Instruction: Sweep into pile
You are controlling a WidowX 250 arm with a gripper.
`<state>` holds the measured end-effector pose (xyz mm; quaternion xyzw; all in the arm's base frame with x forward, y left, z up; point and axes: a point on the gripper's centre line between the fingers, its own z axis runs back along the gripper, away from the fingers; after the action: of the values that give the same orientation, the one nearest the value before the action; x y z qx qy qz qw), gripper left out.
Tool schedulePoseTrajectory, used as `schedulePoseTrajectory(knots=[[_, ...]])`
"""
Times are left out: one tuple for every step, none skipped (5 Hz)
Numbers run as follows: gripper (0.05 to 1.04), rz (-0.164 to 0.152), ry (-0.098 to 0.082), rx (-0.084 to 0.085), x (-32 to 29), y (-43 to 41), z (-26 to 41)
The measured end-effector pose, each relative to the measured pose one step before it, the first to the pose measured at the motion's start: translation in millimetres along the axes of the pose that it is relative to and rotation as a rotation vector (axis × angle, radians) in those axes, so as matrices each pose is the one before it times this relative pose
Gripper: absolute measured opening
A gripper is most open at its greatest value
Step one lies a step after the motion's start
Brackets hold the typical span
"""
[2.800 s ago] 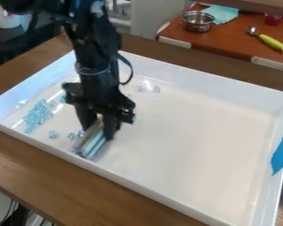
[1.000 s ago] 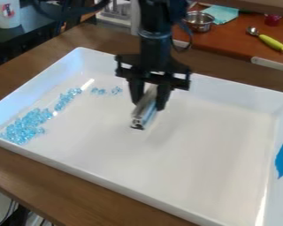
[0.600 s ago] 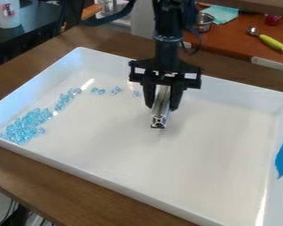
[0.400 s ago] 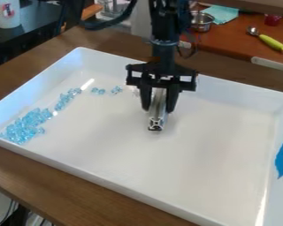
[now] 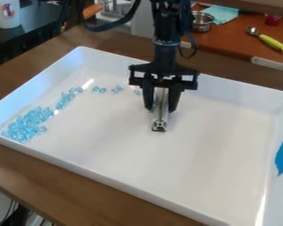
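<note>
Gripper (image 5: 161, 109) edged from beads (image 5: 30, 120) | pointing down | metal bar (image 5: 160, 120) clamped

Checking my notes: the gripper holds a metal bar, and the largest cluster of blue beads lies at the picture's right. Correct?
Wrong side: the camera view shows the largest cluster of blue beads at the left. The gripper does hold a metal bar.

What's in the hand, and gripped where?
A silver metal slotted bar, held between the black two-finger hand's fingers toward its upper end; the lower end juts out free.
</note>
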<state>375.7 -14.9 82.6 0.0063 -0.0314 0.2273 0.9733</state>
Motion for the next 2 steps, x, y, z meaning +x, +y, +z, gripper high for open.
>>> schedulePoseTrajectory(knots=[[0.496, 0.0617, 0.0025, 0.0070, 6.54, 12.07, -0.11], [0.496, 0.0736, 0.0188, 0.0124, 17.65, 24.94, -1.42]])
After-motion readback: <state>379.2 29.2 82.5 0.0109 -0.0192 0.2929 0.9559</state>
